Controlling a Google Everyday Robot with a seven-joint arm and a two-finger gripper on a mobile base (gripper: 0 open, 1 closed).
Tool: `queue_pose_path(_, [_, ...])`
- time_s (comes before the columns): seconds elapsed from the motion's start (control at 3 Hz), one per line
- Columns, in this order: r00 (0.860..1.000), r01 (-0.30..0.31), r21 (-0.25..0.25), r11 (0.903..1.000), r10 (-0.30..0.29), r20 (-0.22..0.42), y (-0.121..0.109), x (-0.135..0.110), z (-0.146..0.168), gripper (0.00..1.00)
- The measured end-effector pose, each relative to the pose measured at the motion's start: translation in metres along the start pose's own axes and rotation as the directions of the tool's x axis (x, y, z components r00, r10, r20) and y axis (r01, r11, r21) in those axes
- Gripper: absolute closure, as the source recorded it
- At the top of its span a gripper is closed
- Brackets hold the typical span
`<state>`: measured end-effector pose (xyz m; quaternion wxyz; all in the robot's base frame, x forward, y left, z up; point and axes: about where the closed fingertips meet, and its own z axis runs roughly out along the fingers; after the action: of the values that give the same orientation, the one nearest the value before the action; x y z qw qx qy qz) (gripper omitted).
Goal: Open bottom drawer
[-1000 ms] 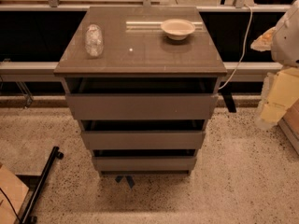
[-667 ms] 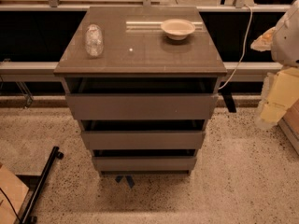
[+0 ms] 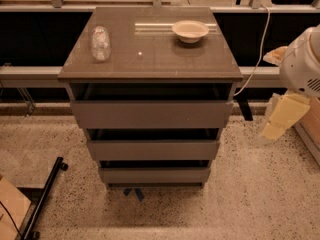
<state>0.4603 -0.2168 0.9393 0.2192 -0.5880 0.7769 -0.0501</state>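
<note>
Gripper (image 3: 280, 118) hangs right of the cabinet (image 3: 155, 59), well apart from bottom drawer (image 3: 155, 175), the lowest front. Open or closed: open. Risk: handleless look-alike fronts, so it may catch the middle drawer (image 3: 153, 150).

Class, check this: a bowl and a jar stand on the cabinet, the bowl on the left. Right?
No: the camera view shows the bowl on the right, the jar left. The gripper hangs right of the cabinet, off the bottom drawer.
</note>
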Motion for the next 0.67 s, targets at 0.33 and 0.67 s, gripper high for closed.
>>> queue_pose_path(0.33, [0.997, -0.012, 0.067, 0.9977, 0.007, 0.071, -0.020, 0.014, 0.026, 0.00])
queue_pose_path(0.67, [0.980, -0.012, 0.071, 0.9974, -0.003, 0.200, -0.049, 0.031, 0.058, 0.00])
